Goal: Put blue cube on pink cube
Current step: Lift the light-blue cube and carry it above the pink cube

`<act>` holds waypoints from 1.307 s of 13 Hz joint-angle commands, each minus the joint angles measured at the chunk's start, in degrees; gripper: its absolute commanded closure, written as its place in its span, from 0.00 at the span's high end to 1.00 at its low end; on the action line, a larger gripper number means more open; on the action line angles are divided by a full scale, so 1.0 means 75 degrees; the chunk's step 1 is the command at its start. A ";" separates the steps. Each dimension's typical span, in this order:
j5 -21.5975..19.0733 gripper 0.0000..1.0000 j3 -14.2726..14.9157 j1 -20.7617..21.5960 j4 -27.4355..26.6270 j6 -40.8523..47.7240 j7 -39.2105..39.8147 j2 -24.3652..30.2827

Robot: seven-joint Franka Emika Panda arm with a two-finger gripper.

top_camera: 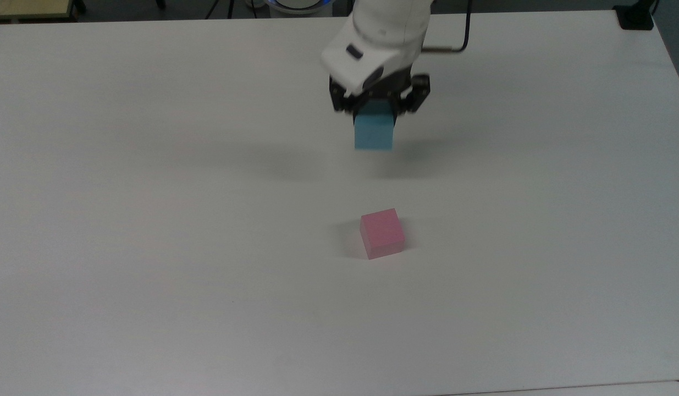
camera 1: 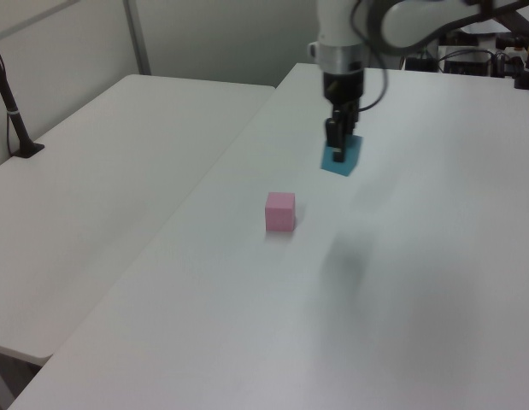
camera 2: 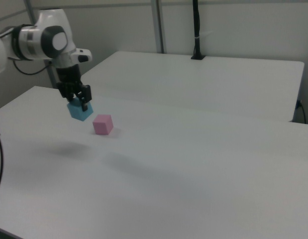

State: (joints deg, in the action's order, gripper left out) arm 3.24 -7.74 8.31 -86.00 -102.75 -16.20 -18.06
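Right now the robot's hand (top_camera: 374,110) is pinching the small light-blue matte cube (top_camera: 373,132) from above, its two dark fingers pressed against opposite sides of the cube's upper part, w/ the cube hanging below them. That cube is off the white tabletop (top_camera: 152,220): a soft shadow lies on the surface beneath and apart from it in the top view, and in the left view (camera 1: 343,155) the shadow sits well below it, twd the camera. In the right view the blue cube (camera 2: 79,110) looks tilted, one corner pointing down, w/ the hand (camera 2: 78,98) gripping it at the top.

The small pastel-pink matte cube (top_camera: 381,233) rests flat on the tabletop, apart from the blue one and not touching it. In the top view it sits lower in frame, nearly straight below the held cube, turned a bit askew to the tabletop's edges. In the left view the pink cube (camera 1: 280,211) is to the left view's left of the hand (camera 1: 339,143) and lower. In the right view it (camera 2: 102,124) lies just to the right view's right of the blue cube and slightly lower.

Arm's white wrist housing (top_camera: 372,49) sits directly above the hand, w/ a dark cable (top_camera: 454,47) running off beside it. A second white table (camera 1: 93,196) stands alongside
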 commanded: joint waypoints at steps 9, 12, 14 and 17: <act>0.0400 0.14 0.0575 0.0578 0.3146 0.0178 -0.0171 -0.2806; 0.0400 0.17 0.0704 0.0684 0.3146 -0.0314 -0.0289 -0.2993; 0.0412 0.18 0.0926 0.0836 0.3146 -0.0572 -0.0290 -0.3029; 0.0412 0.28 0.0939 0.0849 0.3146 -0.0678 -0.0290 -0.3041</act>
State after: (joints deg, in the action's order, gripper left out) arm 5.53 -2.26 13.21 -63.90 -107.31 -17.23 -40.14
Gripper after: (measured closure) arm 0.432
